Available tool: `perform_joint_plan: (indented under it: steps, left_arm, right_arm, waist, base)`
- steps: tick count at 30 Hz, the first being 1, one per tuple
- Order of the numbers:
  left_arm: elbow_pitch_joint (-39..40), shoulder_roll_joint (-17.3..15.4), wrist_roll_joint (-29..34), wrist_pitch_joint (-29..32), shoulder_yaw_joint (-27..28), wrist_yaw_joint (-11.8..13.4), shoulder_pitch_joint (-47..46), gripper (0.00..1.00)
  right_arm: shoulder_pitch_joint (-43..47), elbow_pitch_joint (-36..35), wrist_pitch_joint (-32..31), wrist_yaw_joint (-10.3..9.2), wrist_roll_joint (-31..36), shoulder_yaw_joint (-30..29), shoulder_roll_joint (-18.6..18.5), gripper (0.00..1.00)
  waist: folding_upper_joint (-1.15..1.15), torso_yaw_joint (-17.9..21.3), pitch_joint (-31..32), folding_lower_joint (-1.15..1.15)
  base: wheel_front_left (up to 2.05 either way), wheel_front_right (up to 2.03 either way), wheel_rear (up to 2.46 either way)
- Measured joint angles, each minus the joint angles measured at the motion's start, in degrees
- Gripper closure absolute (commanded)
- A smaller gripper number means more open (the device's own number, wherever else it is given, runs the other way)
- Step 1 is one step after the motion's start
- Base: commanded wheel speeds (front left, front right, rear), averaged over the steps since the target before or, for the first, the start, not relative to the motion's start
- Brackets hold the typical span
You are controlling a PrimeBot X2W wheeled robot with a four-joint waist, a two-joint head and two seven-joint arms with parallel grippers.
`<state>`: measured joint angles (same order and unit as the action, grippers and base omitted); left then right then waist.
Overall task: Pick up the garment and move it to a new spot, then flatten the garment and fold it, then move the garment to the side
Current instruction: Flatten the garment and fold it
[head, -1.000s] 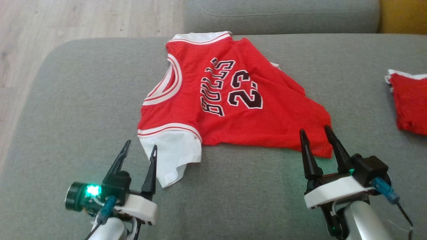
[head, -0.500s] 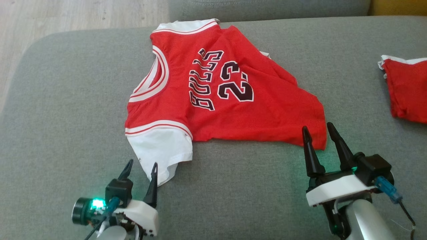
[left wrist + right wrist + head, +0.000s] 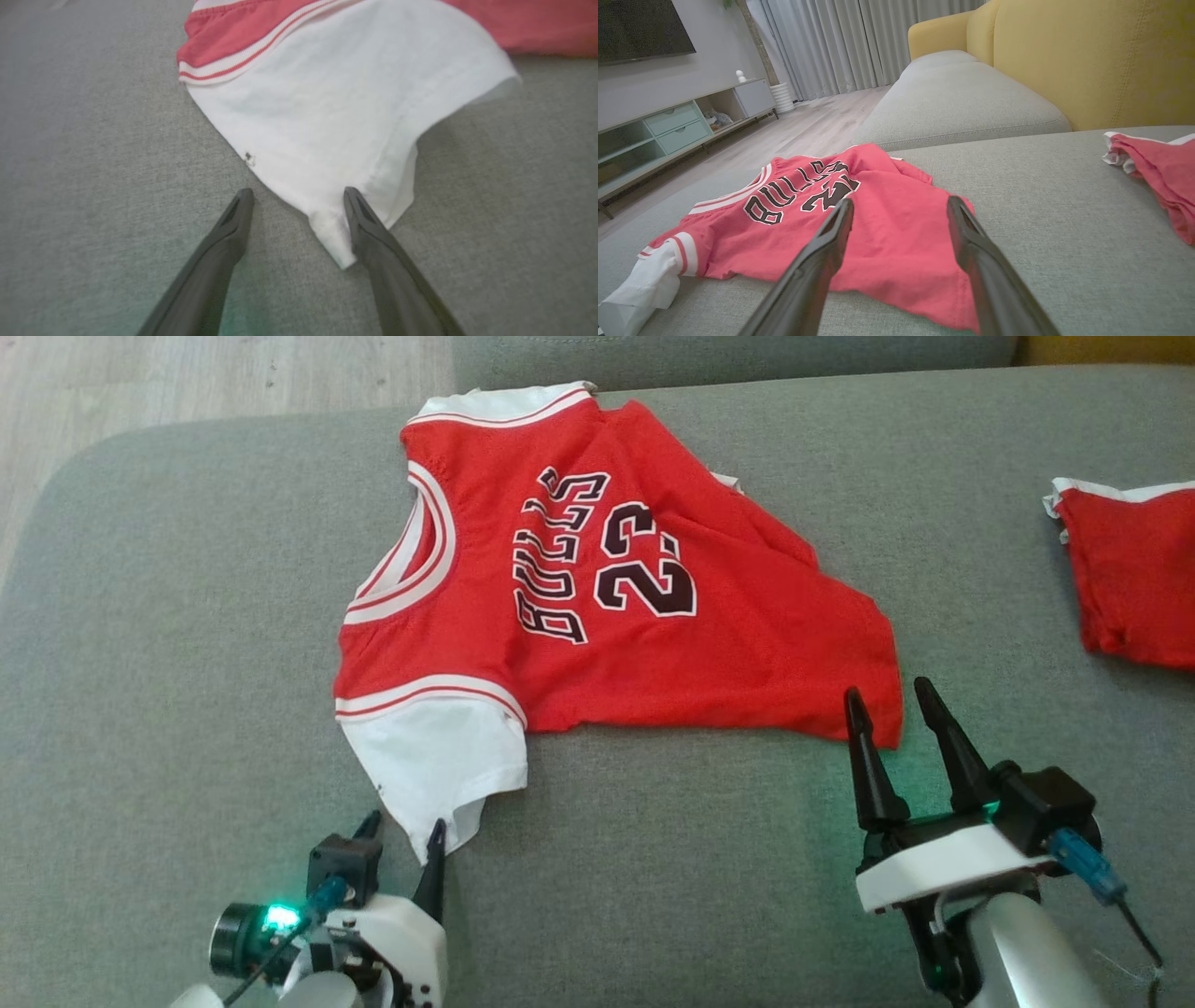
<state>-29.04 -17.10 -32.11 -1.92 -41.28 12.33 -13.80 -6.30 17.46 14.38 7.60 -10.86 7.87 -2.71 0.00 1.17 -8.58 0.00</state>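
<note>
The garment (image 3: pixel 597 588) is a red jersey with black lettering and white sleeves, spread loosely on the grey sofa seat (image 3: pixel 187 644). My left gripper (image 3: pixel 403 829) is open at the tip of the near white sleeve (image 3: pixel 327 121). In the left wrist view the left gripper (image 3: pixel 297 197) has its right finger lying on the sleeve's corner and its left finger on bare cushion. My right gripper (image 3: pixel 889 698) is open just in front of the jersey's near right hem corner (image 3: pixel 924 280). In the right wrist view the right gripper (image 3: pixel 900 205) frames that hem between its spread fingers.
A second red garment with white trim (image 3: pixel 1130 569) lies at the right edge of the seat. Wooden floor (image 3: pixel 187 373) lies beyond the sofa's rounded far left edge. A yellow backrest (image 3: pixel 1087 56) rises behind the seat. A TV cabinet (image 3: pixel 668 126) stands across the room.
The head camera has shifted, so the jersey sits higher and further left. My left gripper has drawn back and lowered to the sleeve tip. The right gripper stays open by the hem.
</note>
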Motion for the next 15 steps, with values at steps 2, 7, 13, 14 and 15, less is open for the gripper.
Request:
perform_joint_plan:
  steps: [2, 7, 13, 14, 15]
  left_arm:
    - [0.36, -0.15, -0.38, 1.04, -0.08, -0.78, -0.11, 0.29]
    - [1.54, -0.22, -0.83, 1.62, -0.31, -1.24, -0.23, 1.0]
    - [3.27, -0.49, -1.11, -5.71, 1.81, 0.3, -0.18, 1.0]
    - [4.01, -0.49, -1.11, -7.53, 2.61, 0.56, -0.21, 1.0]
    - [4.78, -0.52, -1.1, -8.96, 3.26, 0.86, -0.37, 1.0]
  right_arm:
    - [-0.02, 0.0, 0.0, 0.0, -0.24, -0.02, 0.0, 0.0]
    - [-0.04, 0.01, 0.0, 0.0, -0.24, -0.14, 0.0, 0.0]
    - [-0.04, 0.03, 0.0, 0.0, -0.24, -0.78, 0.0, 0.0]
    - [-0.03, 0.07, 0.0, 0.0, -0.24, -0.9, 0.0, 0.0]
    - [0.0, 0.08, 0.0, 0.0, -0.24, -1.03, 0.0, 0.0]
  waist:
    - [0.0, 0.17, -0.14, 0.0]
    - [0.0, 0.33, -0.33, 0.01]
    - [0.0, 0.32, 0.11, 0.0]
    - [0.0, 0.28, 0.28, 0.01]
    - [0.0, 0.24, 0.46, 0.0]
  base:
    - [0.0, 0.0, 0.0]
    - [0.0, 0.0, 0.0]
    - [0.0, 0.0, 0.0]
    - [0.0, 0.0, 0.0]
    - [0.0, 0.0, 0.0]
